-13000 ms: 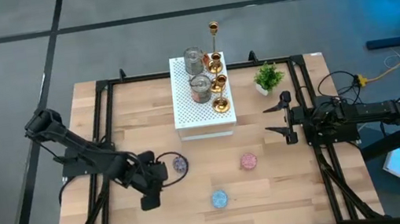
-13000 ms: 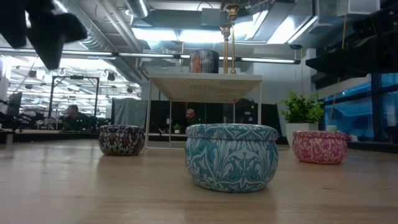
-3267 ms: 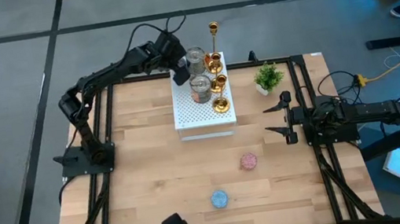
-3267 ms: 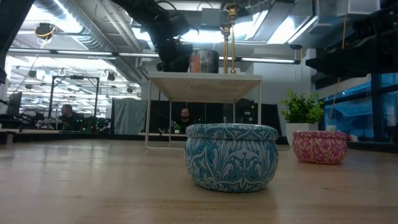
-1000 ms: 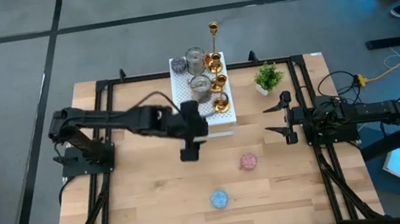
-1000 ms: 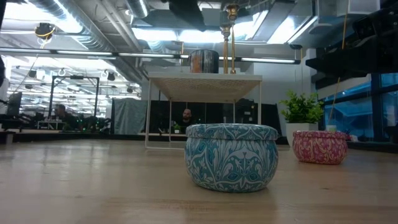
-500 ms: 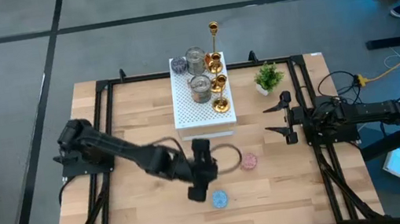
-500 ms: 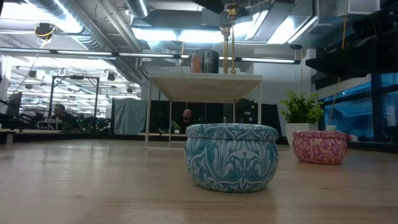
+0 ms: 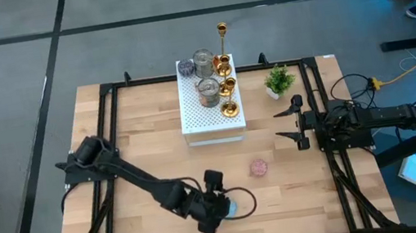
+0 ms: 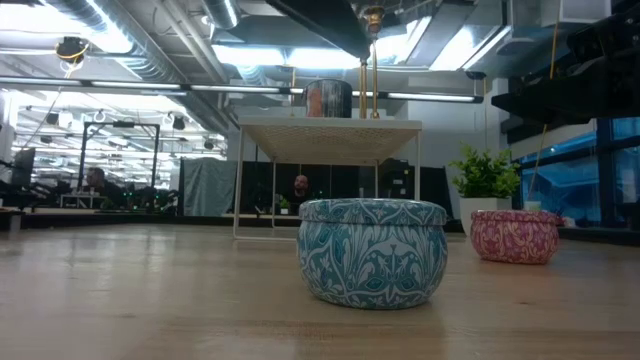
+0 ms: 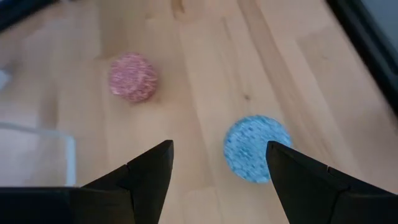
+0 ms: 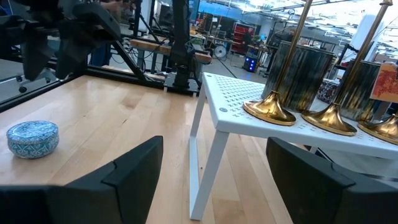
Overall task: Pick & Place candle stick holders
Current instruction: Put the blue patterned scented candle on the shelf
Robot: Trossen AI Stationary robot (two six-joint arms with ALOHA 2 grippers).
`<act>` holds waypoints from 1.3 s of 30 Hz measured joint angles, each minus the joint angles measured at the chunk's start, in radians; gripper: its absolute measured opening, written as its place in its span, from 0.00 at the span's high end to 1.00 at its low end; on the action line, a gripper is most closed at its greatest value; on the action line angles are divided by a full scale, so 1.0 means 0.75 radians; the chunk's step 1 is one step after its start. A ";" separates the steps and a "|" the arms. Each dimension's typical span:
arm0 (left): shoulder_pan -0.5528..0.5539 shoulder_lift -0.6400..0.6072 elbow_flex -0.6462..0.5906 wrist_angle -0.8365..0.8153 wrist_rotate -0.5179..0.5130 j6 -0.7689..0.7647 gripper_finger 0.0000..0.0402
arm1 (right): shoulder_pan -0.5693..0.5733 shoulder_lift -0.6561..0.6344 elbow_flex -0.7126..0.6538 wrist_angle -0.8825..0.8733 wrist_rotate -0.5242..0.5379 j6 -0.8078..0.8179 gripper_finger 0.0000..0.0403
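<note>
- High view: the left tool [image 9: 220, 210] hangs low over the front of the worktop [image 9: 147, 150], right beside the blue tin [image 9: 231, 206]; the arm reaches long and flat from its base. The right tool [image 9: 291, 123] waits at the right edge, fingers spread.
- Low view: the blue tin [image 10: 372, 251] sits squat with its lid on. It looks light, stiff and smooth, so a grip across its round sides seems best. The pink tin [image 10: 513, 236] stands nearby.
- Left wrist view: the fingers [image 11: 146, 174] are spread and empty, the blue tin [image 11: 256, 148] between them below.
- Right wrist view: gold holders [image 12: 271, 106] stand on the white stand [image 12: 249, 121], well apart from the blue tin [image 12: 32, 138].
</note>
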 joint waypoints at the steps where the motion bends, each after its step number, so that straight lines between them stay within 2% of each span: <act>1: -0.005 0.006 0.000 0.015 -0.039 -0.018 0.37 | 0.000 0.000 0.000 0.000 0.000 0.000 0.28; 3: -0.017 0.017 0.000 0.039 -0.082 -0.061 0.37 | 0.000 0.000 0.000 0.000 0.000 0.000 0.28; 10: -0.007 0.084 0.001 0.005 -0.077 -0.225 0.37 | -0.001 0.000 0.000 0.000 0.000 0.000 0.28; 19: 0.061 0.144 0.001 -0.014 0.054 -0.352 0.37 | 0.000 0.000 0.000 0.000 0.000 0.000 0.28; 26: 0.042 0.115 -0.006 -0.008 -0.067 -0.298 0.37 | -0.001 0.000 0.000 0.000 0.000 0.000 0.28; 29: 0.029 0.068 -0.099 0.089 -0.124 -0.296 0.37 | 0.000 0.000 0.000 0.001 0.000 0.000 0.28; 33: 0.024 -0.047 -0.324 0.351 -0.166 -0.259 0.37 | 0.000 0.000 0.000 0.000 0.000 0.000 0.28; 39: 0.024 -0.221 -0.580 0.668 -0.123 -0.167 0.37 | 0.000 0.000 0.000 0.000 0.000 0.000 0.28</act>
